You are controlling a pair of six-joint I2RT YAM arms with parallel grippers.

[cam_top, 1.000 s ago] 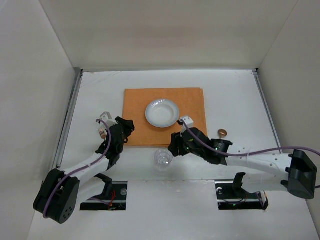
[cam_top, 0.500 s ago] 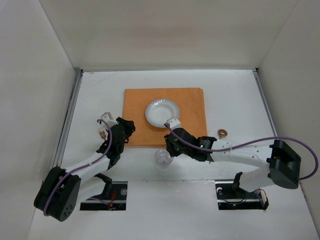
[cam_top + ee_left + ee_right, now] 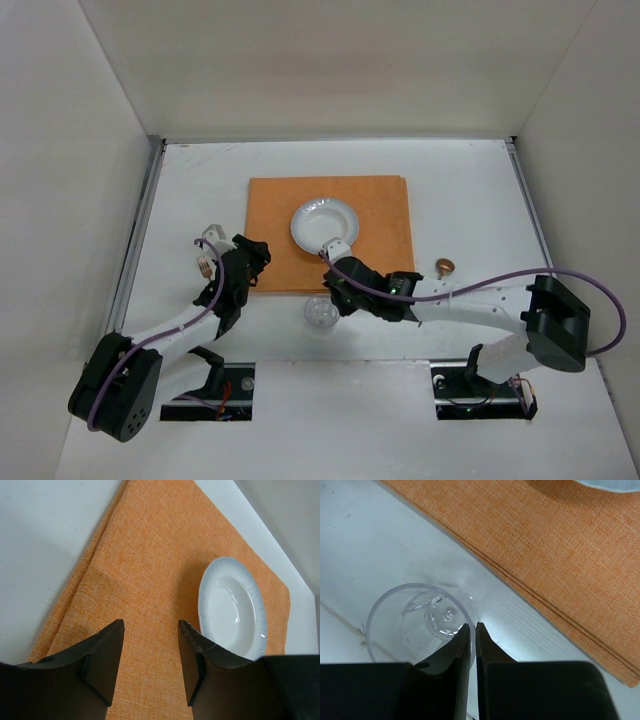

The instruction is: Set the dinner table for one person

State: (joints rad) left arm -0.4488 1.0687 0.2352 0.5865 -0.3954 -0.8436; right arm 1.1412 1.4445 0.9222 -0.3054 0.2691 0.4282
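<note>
The white dinner table [image 3: 470, 195] carries an orange placemat [image 3: 385, 215] with a white plate [image 3: 325, 226] on it. A clear drinking glass [image 3: 320, 313] stands upright on the bare table just in front of the mat's near edge. My right gripper [image 3: 333, 299] is shut on the glass's rim [image 3: 410, 625], one finger inside the wall and one outside, as the right wrist view [image 3: 473, 626] shows. My left gripper [image 3: 249, 258] hovers open over the mat's near left corner. Between its fingers [image 3: 150, 625] only placemat [image 3: 150, 565] shows, and the plate [image 3: 232, 610] lies to its right.
A small brown round object [image 3: 444, 265] lies on the table right of the mat. Metal rails [image 3: 135, 250] run along both side edges, and white walls close in the table on three sides.
My right arm swung left from beside the mat to the glass and its jaws closed on the rim. The glass shifted slightly left. The left arm stayed put.
</note>
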